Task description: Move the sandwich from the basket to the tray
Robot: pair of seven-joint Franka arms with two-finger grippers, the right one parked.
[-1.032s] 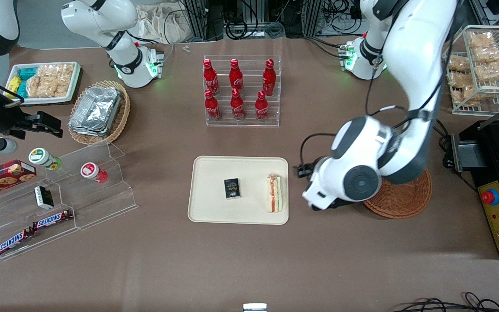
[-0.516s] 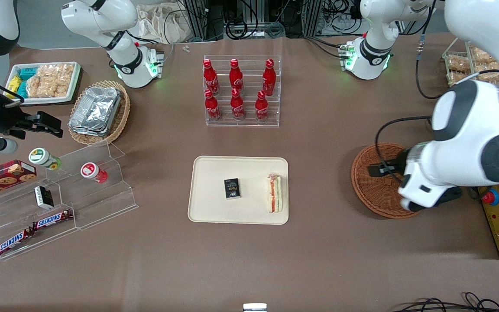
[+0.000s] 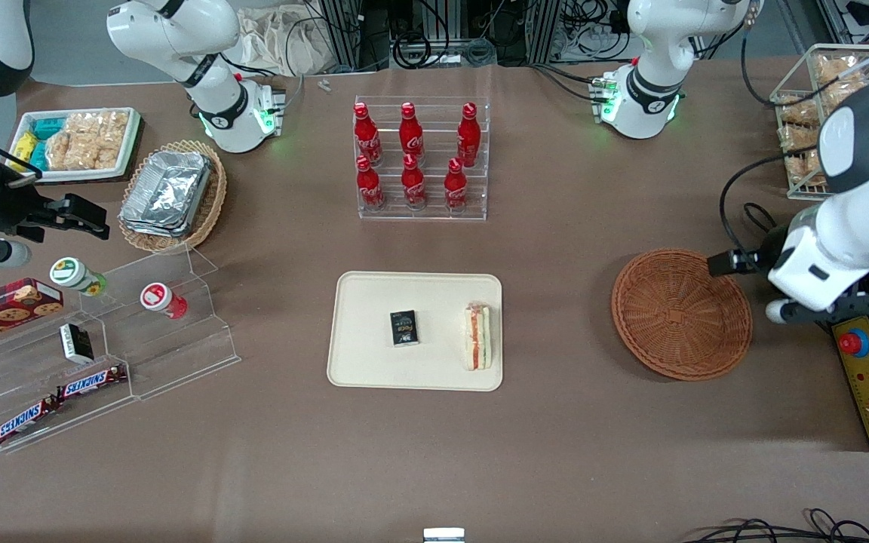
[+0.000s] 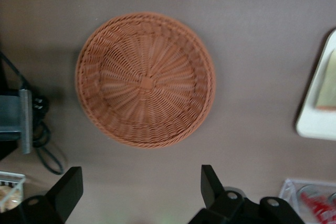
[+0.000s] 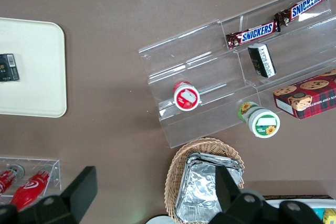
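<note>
The sandwich (image 3: 477,336) lies on the cream tray (image 3: 366,302), on edge with its filling stripes up, along the tray edge nearest the basket. A small black packet (image 3: 404,328) lies beside it in the middle of the tray. The reddish-brown basket (image 3: 682,313) is empty and also shows in the left wrist view (image 4: 145,78). My left gripper (image 3: 812,300) hangs above the table beside the basket, toward the working arm's end. In the wrist view the gripper (image 4: 139,190) is open wide and holds nothing. The tray's rim (image 4: 315,127) shows there too.
A rack of red bottles (image 3: 419,162) stands farther from the camera than the tray. A control box with a red button (image 3: 853,343) and a wire snack rack (image 3: 834,113) stand close to my arm. An acrylic shelf (image 3: 178,347), foil-filled tan basket (image 3: 170,192) and white snack tray (image 3: 80,143) sit toward the parked arm's end.
My left arm swung from beside the tray, over the basket, out toward the working arm's end, uncovering the basket. The sandwich and packet have stayed on the tray.
</note>
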